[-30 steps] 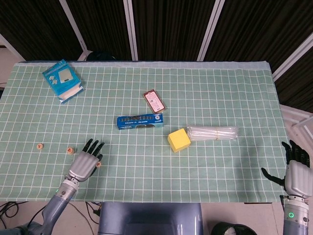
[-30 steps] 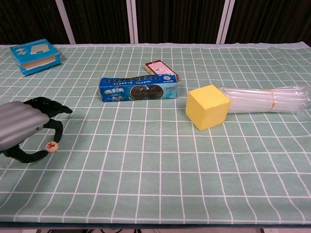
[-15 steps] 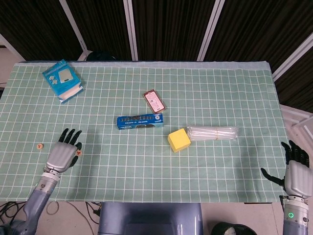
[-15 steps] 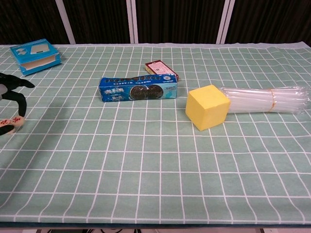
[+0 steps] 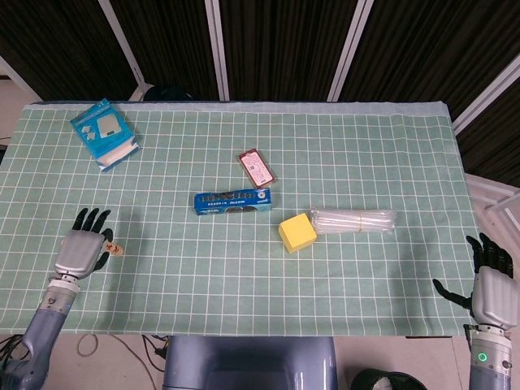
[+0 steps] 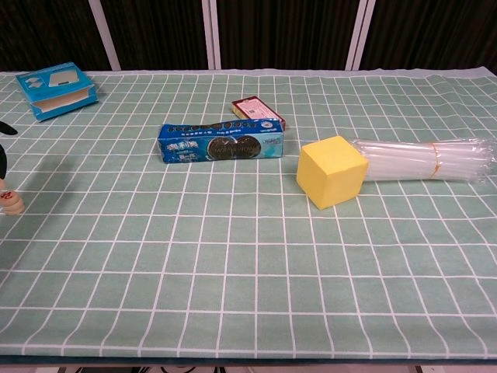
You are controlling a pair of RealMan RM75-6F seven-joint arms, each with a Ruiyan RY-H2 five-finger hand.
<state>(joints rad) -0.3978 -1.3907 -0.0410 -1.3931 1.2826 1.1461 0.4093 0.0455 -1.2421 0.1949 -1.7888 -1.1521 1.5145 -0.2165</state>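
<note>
My left hand (image 5: pixel 81 249) hovers low over the near left part of the green checked cloth (image 5: pixel 244 268), palm down with its fingers forward. A small round wooden piece with a red mark (image 5: pixel 114 248) sits right beside its thumb side, and the chest view shows this wooden piece (image 6: pixel 11 203) at the left edge. Whether the hand pinches a piece underneath is hidden. My right hand (image 5: pixel 490 286) is past the table's near right corner, fingers spread and holding nothing.
A blue cookie pack (image 5: pixel 232 201) lies mid-table, with a small red packet (image 5: pixel 257 166) behind it. To the right are a yellow block (image 5: pixel 297 233) and a bundle of clear straws (image 5: pixel 354 220). A blue box (image 5: pixel 104 133) sits far left.
My left hand has travelled left along the near edge, carrying a round piece pinched at its thumb. It now covers the spot where another piece lay. The right hand stayed put.
</note>
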